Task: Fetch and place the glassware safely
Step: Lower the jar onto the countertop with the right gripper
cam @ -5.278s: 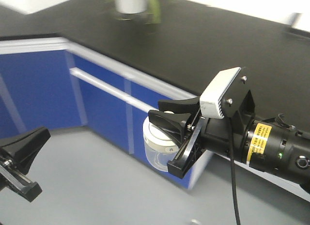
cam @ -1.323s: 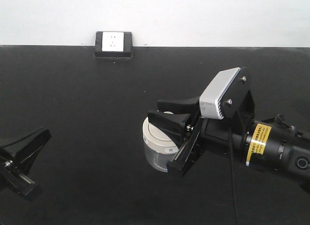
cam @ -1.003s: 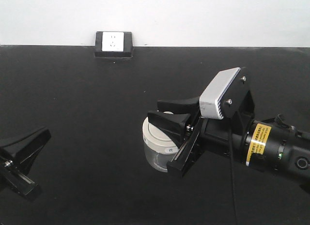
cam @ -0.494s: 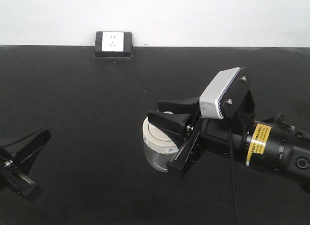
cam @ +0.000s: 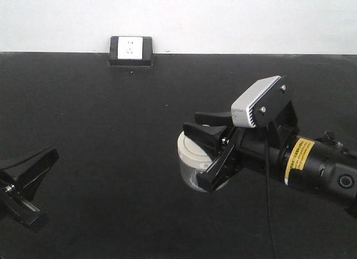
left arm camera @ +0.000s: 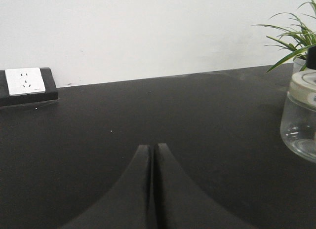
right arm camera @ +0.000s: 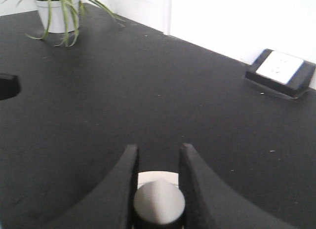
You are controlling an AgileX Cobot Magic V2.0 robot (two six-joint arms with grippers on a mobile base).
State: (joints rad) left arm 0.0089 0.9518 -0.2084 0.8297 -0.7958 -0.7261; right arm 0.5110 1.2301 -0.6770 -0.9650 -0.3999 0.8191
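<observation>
Black counter filled every view, with a white wall behind it. Right arm entered from the right edge of the front view. Left pincer sat fully closed and empty, well apart at lower left. Right pincer was narrowed onto the lid's knob, a finger on each side. Glass jar hung beneath it over mid-counter, possibly just off the surface; hard to judge. Cream lid was on.

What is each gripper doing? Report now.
Left gripper: closed, empty.
Right gripper: closed, holding the jar.
</observation>
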